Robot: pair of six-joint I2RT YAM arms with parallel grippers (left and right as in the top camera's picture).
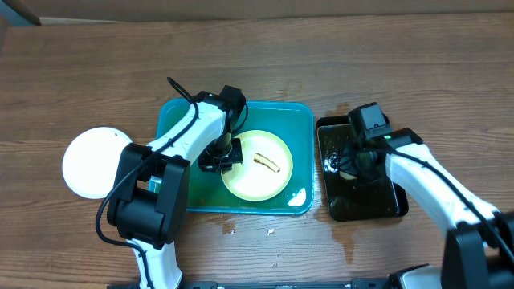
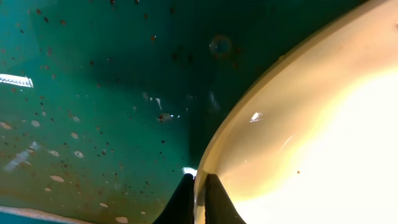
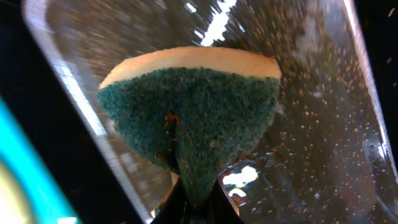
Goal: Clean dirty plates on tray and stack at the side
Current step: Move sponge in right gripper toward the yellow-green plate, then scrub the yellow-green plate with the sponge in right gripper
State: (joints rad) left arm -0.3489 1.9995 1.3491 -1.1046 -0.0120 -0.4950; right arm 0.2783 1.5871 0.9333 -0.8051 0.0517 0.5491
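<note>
A pale yellow-green plate (image 1: 257, 164) with a brown smear lies in the teal tray (image 1: 301, 120). My left gripper (image 1: 218, 156) is shut on that plate's left rim; in the left wrist view its fingers (image 2: 199, 186) pinch the plate's edge (image 2: 298, 124) over the speckled tray floor (image 2: 93, 93). A white plate (image 1: 90, 162) lies on the table left of the tray. My right gripper (image 1: 351, 160) is over the black water tray (image 1: 377, 205), shut on a green and yellow sponge (image 3: 189, 106); its fingers (image 3: 194, 202) squeeze the sponge's lower tip.
The black water tray's floor (image 3: 323, 124) is wet and speckled with crumbs. Water drops and crumbs lie on the wooden table (image 1: 273, 233) in front of both trays. My left arm's base (image 1: 148, 201) stands at the teal tray's front left.
</note>
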